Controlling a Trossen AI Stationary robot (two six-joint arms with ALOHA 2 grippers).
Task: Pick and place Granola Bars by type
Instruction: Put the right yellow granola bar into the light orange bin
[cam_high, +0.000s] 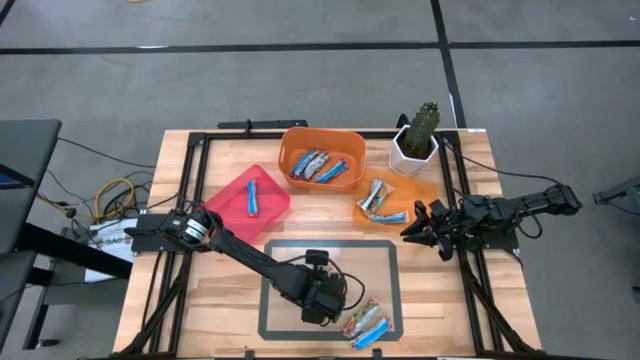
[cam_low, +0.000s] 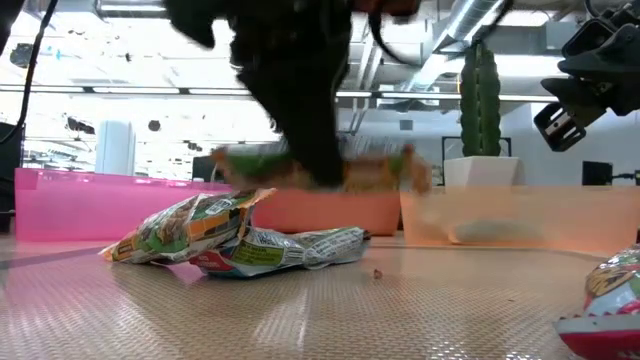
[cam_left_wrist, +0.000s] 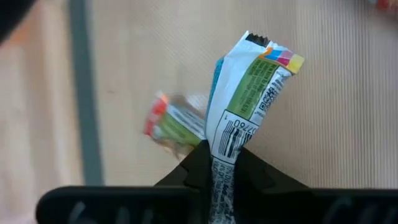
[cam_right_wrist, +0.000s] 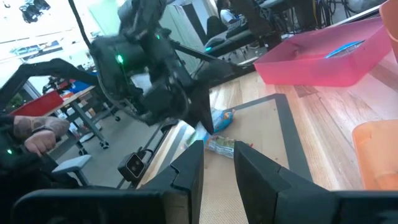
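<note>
It was a robotics lab or workshop: a wooden worktop (cam_high: 330, 215) framed in black rails stood on grey taped floor, cables (cam_high: 110, 195) trailed beside it, exposed ceiling ducts (cam_low: 470, 20) ran overhead, and further equipment benches (cam_right_wrist: 68, 99) filled the room behind.

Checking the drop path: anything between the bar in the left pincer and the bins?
Nothing visible. The left pincer is shut on a green-and-white bar above the mat; bare tabletop lies between it and the pink bin and orange bin. The right pincer waits aside.
</note>
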